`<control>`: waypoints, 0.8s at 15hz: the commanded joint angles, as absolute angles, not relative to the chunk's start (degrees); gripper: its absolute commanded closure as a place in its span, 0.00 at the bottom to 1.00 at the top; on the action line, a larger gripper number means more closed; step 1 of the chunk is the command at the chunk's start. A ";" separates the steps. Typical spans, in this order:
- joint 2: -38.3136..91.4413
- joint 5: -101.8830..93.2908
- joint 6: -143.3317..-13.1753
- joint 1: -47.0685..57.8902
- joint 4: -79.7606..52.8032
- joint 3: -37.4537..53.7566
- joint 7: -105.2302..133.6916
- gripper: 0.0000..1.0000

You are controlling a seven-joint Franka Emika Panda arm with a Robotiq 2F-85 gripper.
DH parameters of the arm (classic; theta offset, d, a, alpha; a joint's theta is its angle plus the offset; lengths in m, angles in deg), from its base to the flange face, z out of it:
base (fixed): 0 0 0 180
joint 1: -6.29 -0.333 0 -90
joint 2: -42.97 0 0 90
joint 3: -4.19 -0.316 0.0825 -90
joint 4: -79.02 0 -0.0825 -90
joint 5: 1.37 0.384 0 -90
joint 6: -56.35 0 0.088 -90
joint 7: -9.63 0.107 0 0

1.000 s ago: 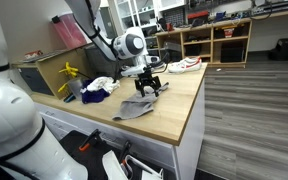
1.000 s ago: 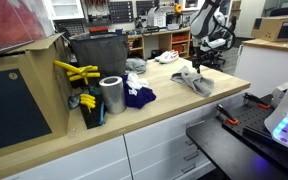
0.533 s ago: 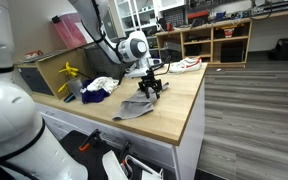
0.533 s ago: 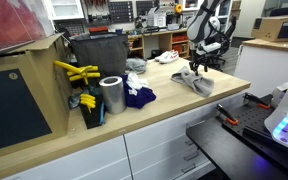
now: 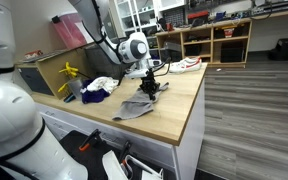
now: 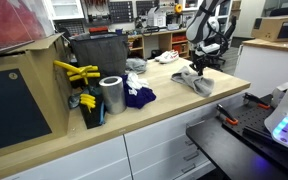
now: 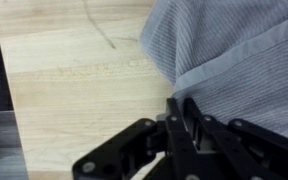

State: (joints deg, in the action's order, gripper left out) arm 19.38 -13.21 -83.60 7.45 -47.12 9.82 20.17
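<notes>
Grey cloth (image 7: 239, 50) on worktop (image 7: 74, 95) is judged soft, light & floppy, best pinched at its hem, where hand (image 7: 184, 108) is seen closed on it.

I work at a wooden counter (image 5: 179, 112) over white drawers (image 6: 156, 150); grey plank floor (image 5: 256, 112), seemingly open shelves (image 5: 220, 42) behind.

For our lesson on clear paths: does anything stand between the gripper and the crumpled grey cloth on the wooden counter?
Nothing visible does: the gripper pinches the edge of the crumpled grey fabric cloth.
</notes>
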 commanded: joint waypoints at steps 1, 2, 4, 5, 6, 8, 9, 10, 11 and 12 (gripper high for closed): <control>21.16 -11.61 -83.64 7.15 -47.78 10.17 20.49 1.00; 21.53 -11.33 -83.63 7.21 -47.85 10.12 20.38 1.00; 22.86 -10.16 -83.21 7.44 -47.87 9.78 19.94 1.00; 23.67 -9.69 -83.07 7.41 -47.88 9.71 19.90 1.00; 24.90 -9.09 -82.82 7.43 -47.80 9.51 19.68 1.00; 26.97 -8.42 -82.16 7.17 -47.03 9.11 19.63 1.00; 27.82 -8.33 -81.73 6.82 -46.17 8.75 19.73 1.00; 28.49 -8.61 -81.47 6.37 -45.33 8.40 19.96 1.00; 28.97 -8.61 -81.16 5.92 -44.29 7.85 19.98 1.00; 29.49 -8.46 -80.92 5.58 -43.43 7.24 19.96 1.00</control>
